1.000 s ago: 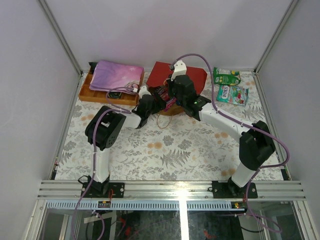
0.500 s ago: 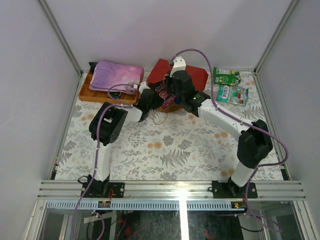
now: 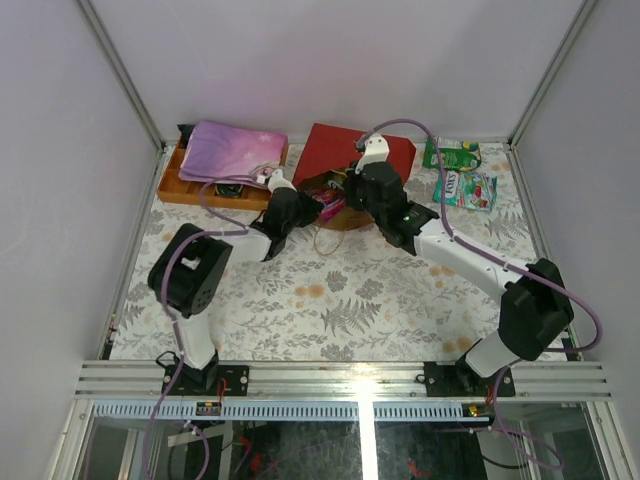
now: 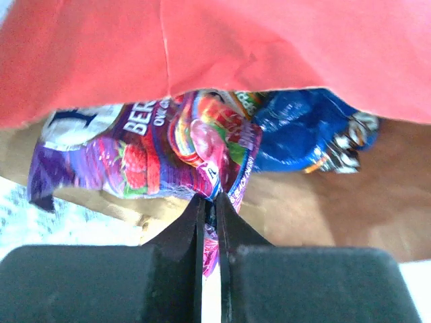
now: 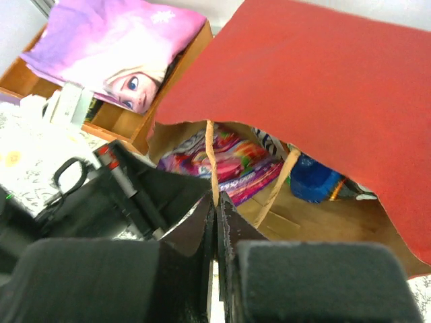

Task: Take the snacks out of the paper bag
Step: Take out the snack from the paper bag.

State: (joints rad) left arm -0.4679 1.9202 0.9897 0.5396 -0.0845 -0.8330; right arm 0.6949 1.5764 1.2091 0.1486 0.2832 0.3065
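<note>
The red paper bag [image 3: 355, 155] lies on its side at the back of the table, its mouth toward me and its brown inside showing [image 4: 316, 208]. In the mouth lie a purple berry snack packet [image 4: 148, 158] and a blue snack bag [image 4: 303, 134]. My left gripper [image 4: 210, 202] is shut on the purple packet's lower edge, at the bag's mouth [image 3: 322, 205]. My right gripper [image 5: 215, 198] is shut on the bag's thin cord handle [image 5: 211, 155], holding the red upper wall [image 5: 323, 87] raised above the packets.
Two green snack packets [image 3: 452, 152] [image 3: 466, 189] lie on the table at the back right. An orange wooden tray [image 3: 185, 185] with a pink-purple folded cloth [image 3: 232, 150] stands at the back left, close to the left arm. Frame walls enclose the table.
My left gripper has closed onto the purple packet after reaching further into the bag's mouth. The right arm has shifted a little toward me, still holding the cord handle.
</note>
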